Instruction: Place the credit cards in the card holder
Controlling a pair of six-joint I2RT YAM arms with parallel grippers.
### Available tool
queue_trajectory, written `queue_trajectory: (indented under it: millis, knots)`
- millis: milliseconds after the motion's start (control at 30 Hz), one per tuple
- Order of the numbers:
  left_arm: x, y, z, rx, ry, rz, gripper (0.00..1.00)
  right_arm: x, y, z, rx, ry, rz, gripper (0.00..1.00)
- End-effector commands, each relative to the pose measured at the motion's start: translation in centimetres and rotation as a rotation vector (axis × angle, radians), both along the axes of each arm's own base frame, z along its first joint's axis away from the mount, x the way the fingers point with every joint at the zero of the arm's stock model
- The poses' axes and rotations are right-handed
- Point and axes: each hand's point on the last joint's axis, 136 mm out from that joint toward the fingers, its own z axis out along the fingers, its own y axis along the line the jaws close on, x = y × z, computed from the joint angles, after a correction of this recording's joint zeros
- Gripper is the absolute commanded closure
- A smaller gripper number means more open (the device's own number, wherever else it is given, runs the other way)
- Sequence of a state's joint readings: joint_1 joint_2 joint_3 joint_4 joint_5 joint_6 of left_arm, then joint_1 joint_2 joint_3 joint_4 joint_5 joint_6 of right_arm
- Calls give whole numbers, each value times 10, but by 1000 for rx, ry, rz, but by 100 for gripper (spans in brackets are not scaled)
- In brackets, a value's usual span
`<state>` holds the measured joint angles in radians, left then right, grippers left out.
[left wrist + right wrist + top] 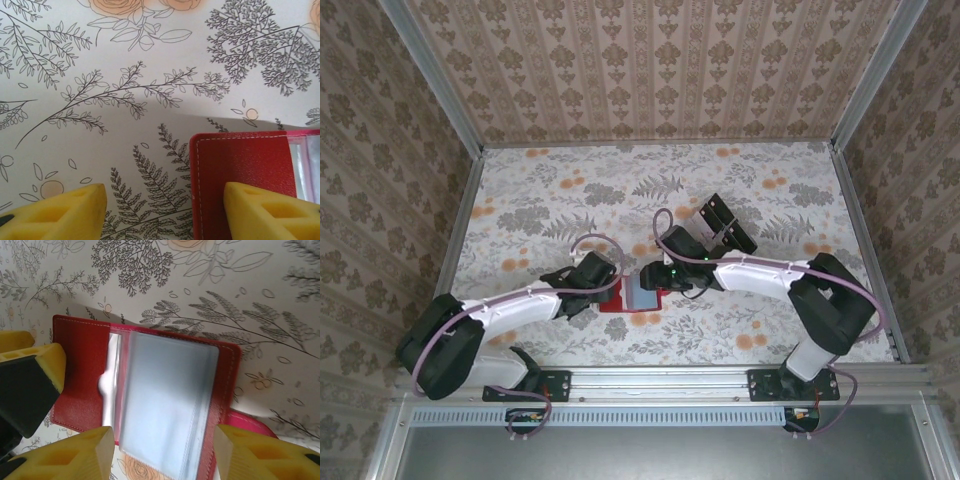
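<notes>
The red card holder (pixel 642 296) lies open on the floral table between my two grippers, its greyish clear sleeves facing up. My left gripper (pixel 608 288) is open at its left side. In the left wrist view the gripper (pixel 165 215) straddles the holder's left edge, one finger over the red flap (pixel 240 170) and the other over bare cloth. My right gripper (pixel 666 284) is open; in the right wrist view its jaws (pixel 165 455) stand either side of the sleeves (pixel 170 395), gripping nothing. The black credit cards (pixel 725 222) lie behind the right arm.
Wallpapered walls with metal posts (pixel 455 215) close in the table on three sides. The left gripper's yellow finger (pixel 42 365) sits close to the holder's left flap. A pink tab (pixel 250 421) sticks out under the holder's right edge.
</notes>
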<state>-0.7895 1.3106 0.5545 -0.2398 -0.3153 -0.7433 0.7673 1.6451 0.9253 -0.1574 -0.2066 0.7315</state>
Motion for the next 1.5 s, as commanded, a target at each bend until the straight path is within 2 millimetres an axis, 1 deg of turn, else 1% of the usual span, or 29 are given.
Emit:
queue_trajectory:
  millis: [0,167,467,600,767,967,1067,1233,1367,1467]
  knots:
    - [4,5,0,32,-13,-1,36,5,17,6,35,-17,43,44]
    - [5,8,-3,30,-17,1,37,5,23,-3,26,0,55,45]
    - [11,13,-9,-7,-21,15,38,7,25,-24,-6,31,56,46]
    - [16,14,-10,-29,-25,19,39,7,32,-30,6,48,59,46]
    - [21,14,-14,-40,-21,11,39,6,43,-31,35,61,62,46]
    - [29,15,-17,-69,-17,20,39,6,59,-25,106,76,57,46]
    - [33,14,-14,-92,-22,18,39,5,65,-22,137,80,53,46]
    - [36,11,0,-126,-42,7,37,5,68,-18,173,79,31,46]
    - [32,13,12,-161,-62,7,34,6,70,-16,197,81,15,46]
    - [26,18,20,-175,-72,18,32,7,71,-16,206,83,7,46]
